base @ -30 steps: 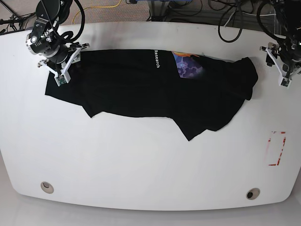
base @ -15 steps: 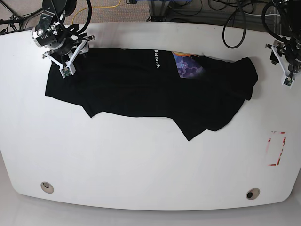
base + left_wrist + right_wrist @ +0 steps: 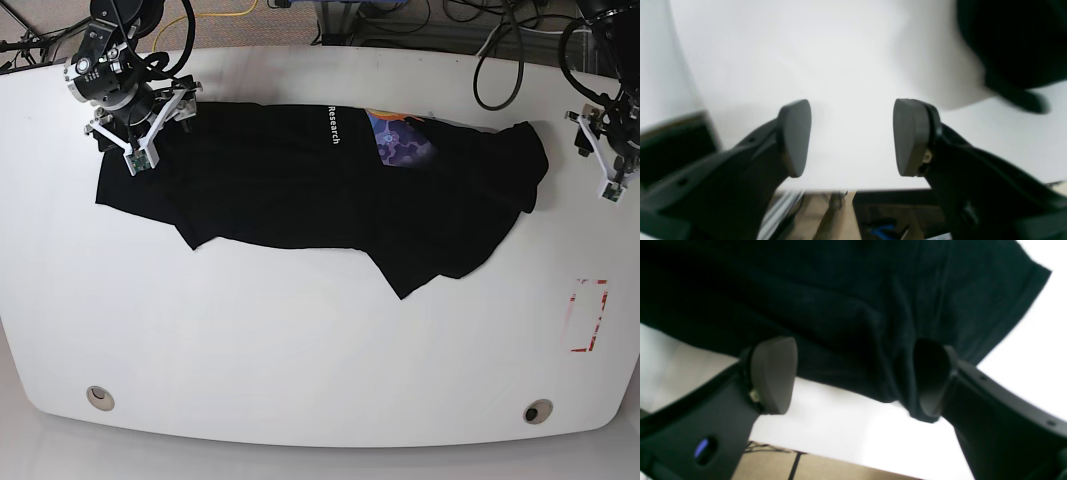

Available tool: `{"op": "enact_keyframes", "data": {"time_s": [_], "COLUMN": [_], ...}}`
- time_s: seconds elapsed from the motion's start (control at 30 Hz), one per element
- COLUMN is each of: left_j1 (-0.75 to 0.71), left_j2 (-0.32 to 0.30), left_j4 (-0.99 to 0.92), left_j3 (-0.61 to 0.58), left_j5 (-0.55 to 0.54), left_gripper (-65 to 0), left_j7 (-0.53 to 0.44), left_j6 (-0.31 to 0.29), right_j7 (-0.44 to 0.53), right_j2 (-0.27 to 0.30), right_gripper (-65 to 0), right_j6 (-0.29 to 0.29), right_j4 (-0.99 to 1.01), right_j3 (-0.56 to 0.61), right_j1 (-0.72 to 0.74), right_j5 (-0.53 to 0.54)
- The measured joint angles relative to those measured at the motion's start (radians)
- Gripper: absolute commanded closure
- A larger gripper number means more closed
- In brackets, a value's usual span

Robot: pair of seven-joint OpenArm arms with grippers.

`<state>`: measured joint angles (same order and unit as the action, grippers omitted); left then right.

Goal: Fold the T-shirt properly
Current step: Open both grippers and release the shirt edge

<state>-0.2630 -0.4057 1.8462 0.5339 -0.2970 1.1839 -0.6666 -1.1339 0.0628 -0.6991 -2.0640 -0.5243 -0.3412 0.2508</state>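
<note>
Since a second ago, the right pincer (image 3: 853,376) has been spread wider and shifted slightly along the far edge of the T-shirt (image 3: 320,185). Its fingers are parted, nothing clamped, with the black cloth just below them on the white bench (image 3: 300,340). The left pincer (image 3: 851,136) is held apart and empty over bare bench, the T-shirt lying just beside it.
</note>
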Motion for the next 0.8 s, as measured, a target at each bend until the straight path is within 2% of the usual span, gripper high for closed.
{"op": "enact_keyframes", "data": {"time_s": [0.17,0.27,0.43,0.6,0.8], "left_j1": [0.010,0.045,0.088,0.104,0.120], "left_j2": [0.007,0.024,0.051,0.080,0.074], "left_j4": [0.002,0.005,0.013,0.009,0.008], "left_j3": [-0.043,-0.051,-0.058,-0.036,-0.006], "left_j5": [-0.017,0.003,0.004,-0.003,0.006], "left_gripper": [-34.6,-34.6,-34.7,-35.4,-35.6], "left_j7": [-0.034,-0.033,-0.050,-0.022,-0.021], "left_j6": [0.000,0.037,0.042,0.050,0.044], "right_j7": [0.000,0.000,0.000,-0.001,0.002], "right_j2": [0.016,0.040,0.050,0.071,0.083], "right_gripper": [-52.3,-52.7,-53.0,-52.2,-52.0], "right_j6": [0.000,0.000,0.000,-0.001,0.000], "right_j4": [-0.003,-0.008,-0.012,0.002,0.029], "right_j3": [-0.002,0.010,0.026,0.055,0.068], "right_j1": [0.016,0.014,0.013,0.031,0.077], "right_j5": [0.017,0.041,0.072,0.089,0.119]}}
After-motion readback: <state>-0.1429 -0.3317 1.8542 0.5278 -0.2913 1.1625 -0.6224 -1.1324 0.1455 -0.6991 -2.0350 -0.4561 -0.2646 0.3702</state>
